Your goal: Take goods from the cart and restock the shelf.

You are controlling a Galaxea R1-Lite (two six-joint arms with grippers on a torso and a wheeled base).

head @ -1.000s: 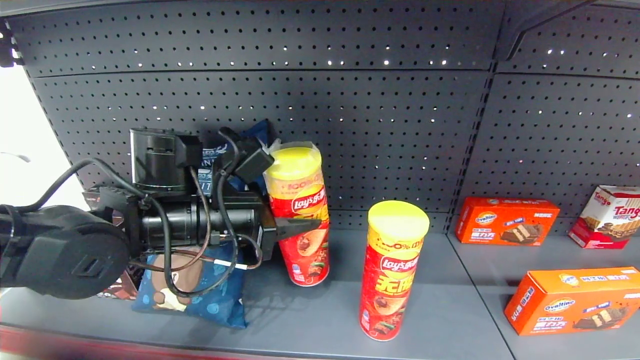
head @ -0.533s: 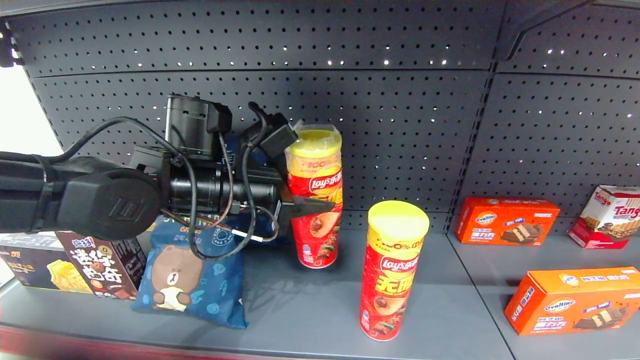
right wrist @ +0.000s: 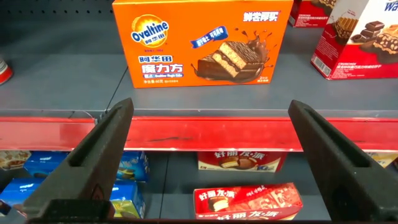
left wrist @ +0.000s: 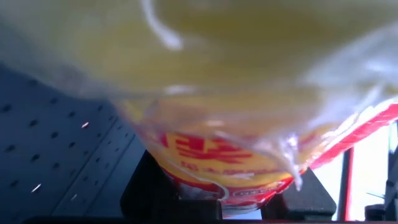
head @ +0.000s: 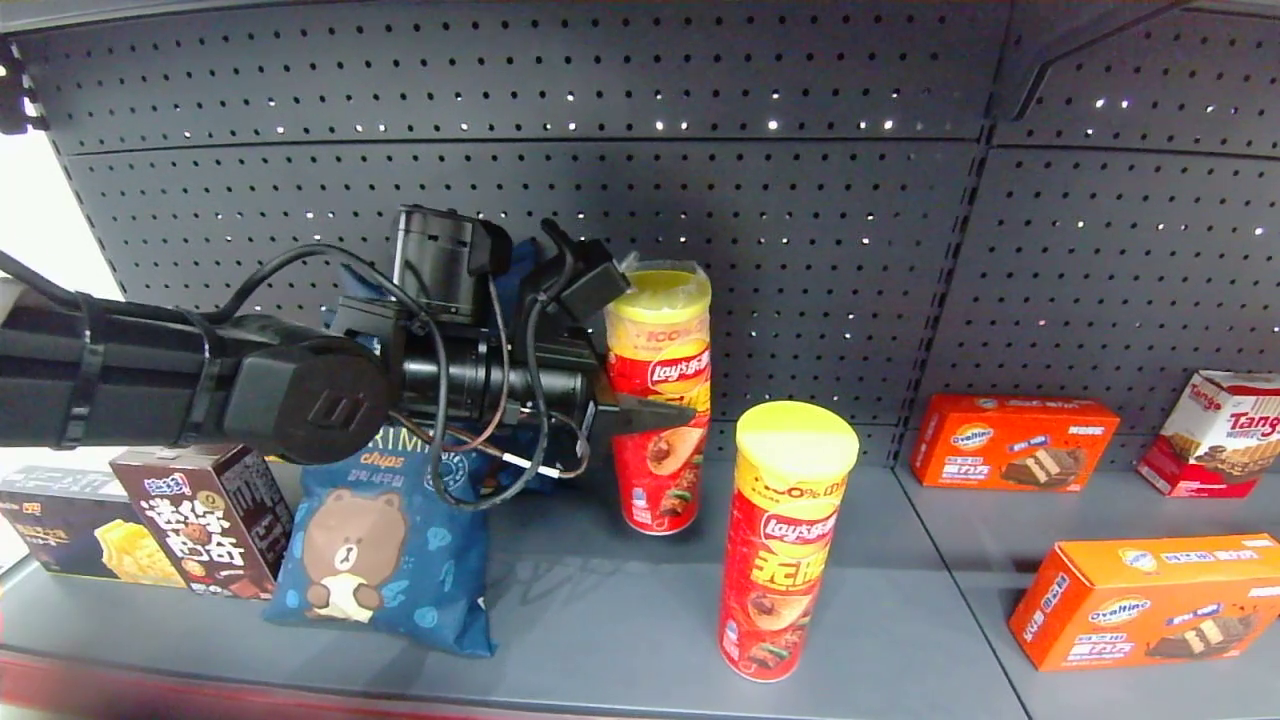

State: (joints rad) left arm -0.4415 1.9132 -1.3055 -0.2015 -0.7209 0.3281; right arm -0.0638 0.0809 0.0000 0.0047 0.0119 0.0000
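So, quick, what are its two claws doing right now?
Left gripper: shut on the chip can.
Right gripper: open, holding nothing.

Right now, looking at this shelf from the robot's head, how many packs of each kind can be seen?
Tall red cardboard chip cans with yellow lids: 2 (one in the left gripper)
Orange cardboard boxes: 2
Red-and-white cardboard wafer box: 1
Dark cardboard boxes: 2
Blue plastic bag with a bear: 1
Total: 8; blue packaging behind the arm not counted.

Even light; can (left wrist: 217, 149) blurred, perhaps too close.
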